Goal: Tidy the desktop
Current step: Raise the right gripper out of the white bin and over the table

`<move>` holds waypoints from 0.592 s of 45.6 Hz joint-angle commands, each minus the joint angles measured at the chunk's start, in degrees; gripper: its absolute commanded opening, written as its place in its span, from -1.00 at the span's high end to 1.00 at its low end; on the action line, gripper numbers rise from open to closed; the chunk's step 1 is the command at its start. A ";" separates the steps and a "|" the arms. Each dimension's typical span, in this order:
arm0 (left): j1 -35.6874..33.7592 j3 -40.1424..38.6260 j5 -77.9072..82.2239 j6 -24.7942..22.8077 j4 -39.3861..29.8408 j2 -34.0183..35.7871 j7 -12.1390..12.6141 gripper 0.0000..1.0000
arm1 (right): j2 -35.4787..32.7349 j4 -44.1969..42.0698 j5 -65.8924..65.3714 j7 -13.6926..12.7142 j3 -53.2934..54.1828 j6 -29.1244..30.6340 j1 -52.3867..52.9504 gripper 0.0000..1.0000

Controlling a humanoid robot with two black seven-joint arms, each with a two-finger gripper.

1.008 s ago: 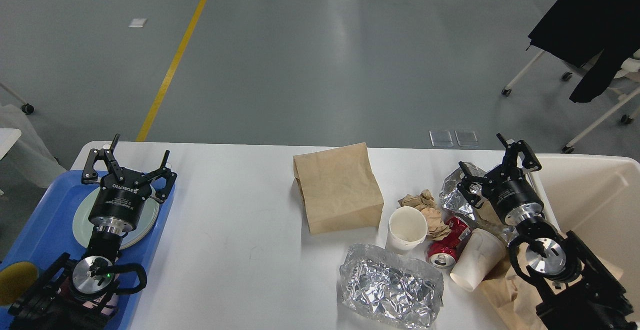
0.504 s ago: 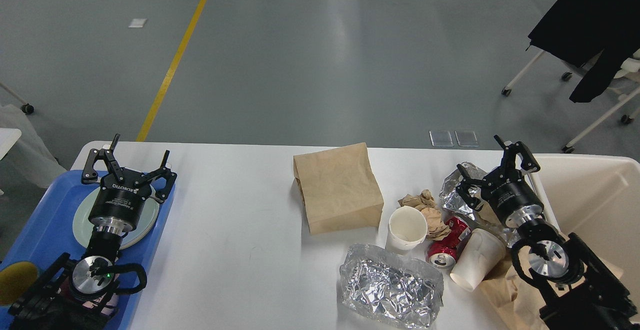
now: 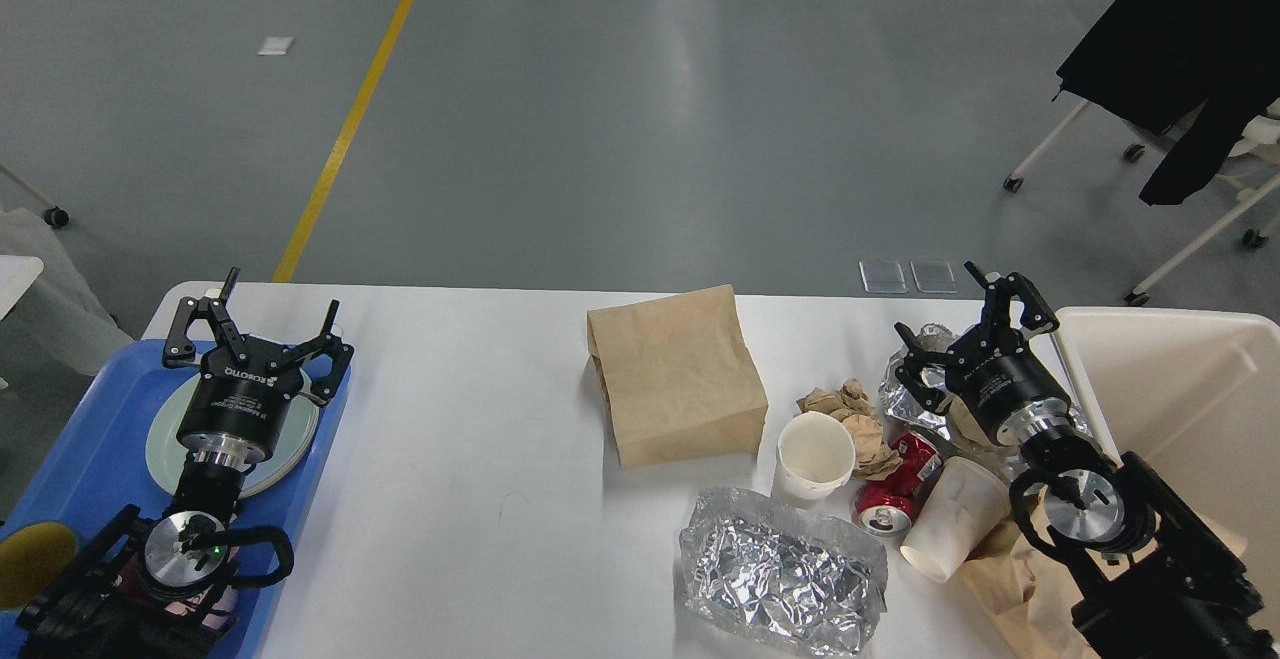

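Currently, our right gripper (image 3: pixel 965 329), jaws spread and empty, hovers over crumpled foil (image 3: pixel 905 379) on the surface (image 3: pixel 480 459); left gripper (image 3: pixel 262 321) likewise spread. Next: descend, clamp foil.

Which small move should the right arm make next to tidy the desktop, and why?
Probably lower the right gripper onto the crumpled foil just below it and close. Its fingers are open and empty, the foil lies on the desktop nearest to it, and the cream-white bin stands right beside. The left gripper hangs open over the blue tray, far from the litter.
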 commanded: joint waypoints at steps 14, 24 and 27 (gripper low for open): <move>0.00 0.00 -0.04 0.00 0.05 0.00 0.00 -0.93 | -4.42 0.26 -0.01 0.49 -5.97 -2.91 2.69 -1.00; 0.00 0.00 -0.04 0.00 0.05 0.00 0.00 -0.93 | -15.93 -0.27 0.17 0.49 -24.15 -1.77 9.54 -1.00; 0.00 0.00 -0.04 0.00 0.05 0.00 0.00 -0.93 | -18.31 -0.27 0.17 0.49 -32.06 -1.86 13.06 -1.00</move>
